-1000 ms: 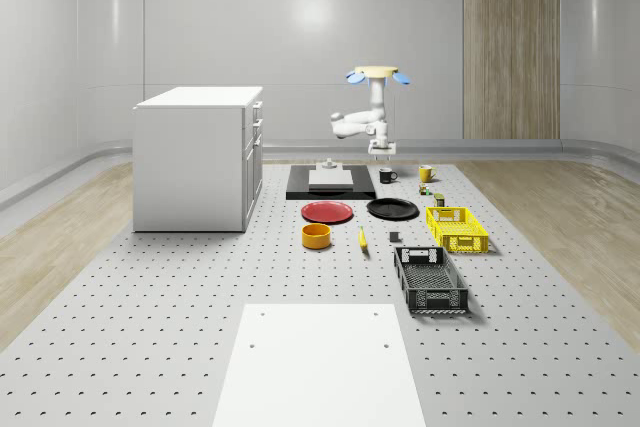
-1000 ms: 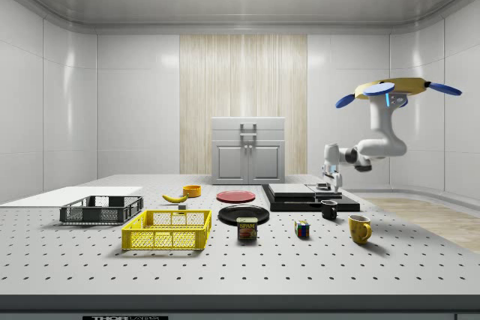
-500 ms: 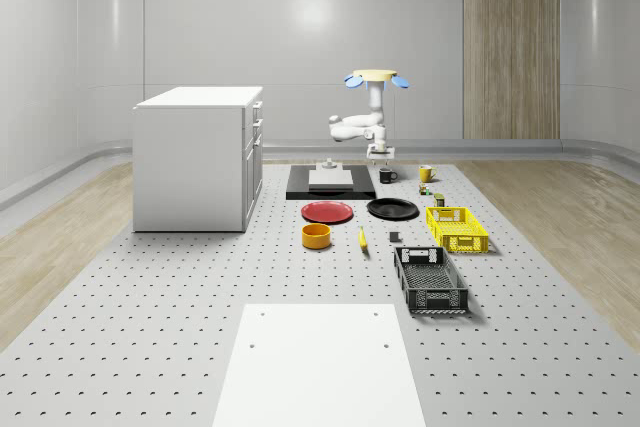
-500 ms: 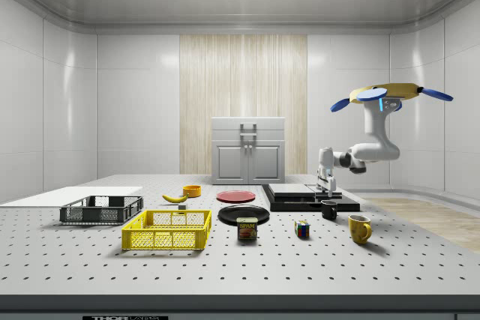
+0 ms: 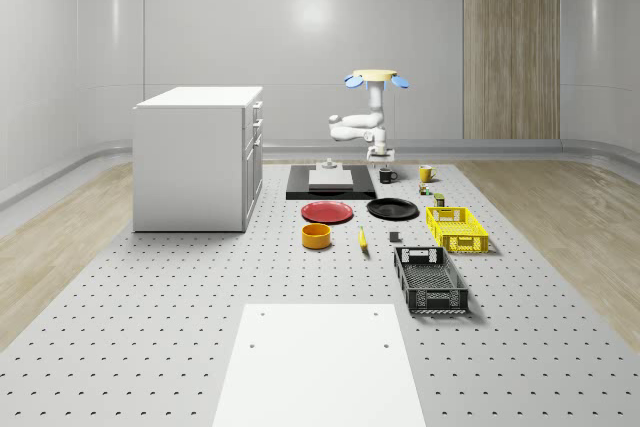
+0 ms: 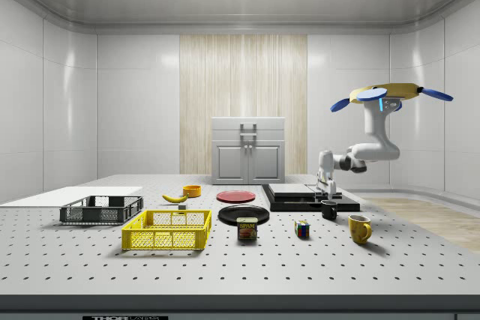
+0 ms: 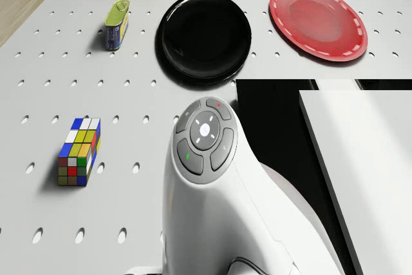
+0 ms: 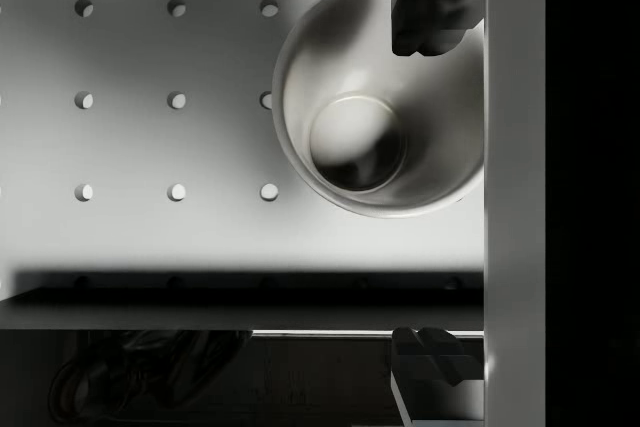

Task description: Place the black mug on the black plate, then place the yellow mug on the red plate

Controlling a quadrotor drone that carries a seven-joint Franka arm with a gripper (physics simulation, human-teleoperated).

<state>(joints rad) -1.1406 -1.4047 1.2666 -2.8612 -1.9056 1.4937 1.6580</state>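
Note:
The black mug [image 5: 387, 175] stands upright on the table beside the black slab [image 5: 330, 190]; the wrist view looks straight down into the mug [image 8: 375, 97]. My gripper [image 8: 432, 185] hangs open just above it. One fingertip [image 8: 433, 7] lies over the mug's rim and the other [image 8: 430, 359] over the slab's edge. From the side, the gripper [image 6: 325, 189] is a little above the mug [image 6: 329, 210]. The drone [image 5: 378, 77] hovers over this spot. The yellow mug [image 5: 425, 173] stands nearby. Closer in lie the black plate [image 5: 392, 209] and the red plate [image 5: 327, 212].
A white cabinet [image 5: 200, 157] stands at the whole-scene view's left. An orange bowl [image 5: 316, 236], a banana [image 5: 362, 238], a yellow crate [image 5: 456, 228] and a black crate [image 5: 429, 280] lie nearer. A Rubik's cube [image 7: 78, 151] and a can [image 7: 117, 24] sit near the plates.
The drone and arm drifted slightly toward the side view's left, and the gripper came down a little over the black mug. In the last half second almost nothing moved.

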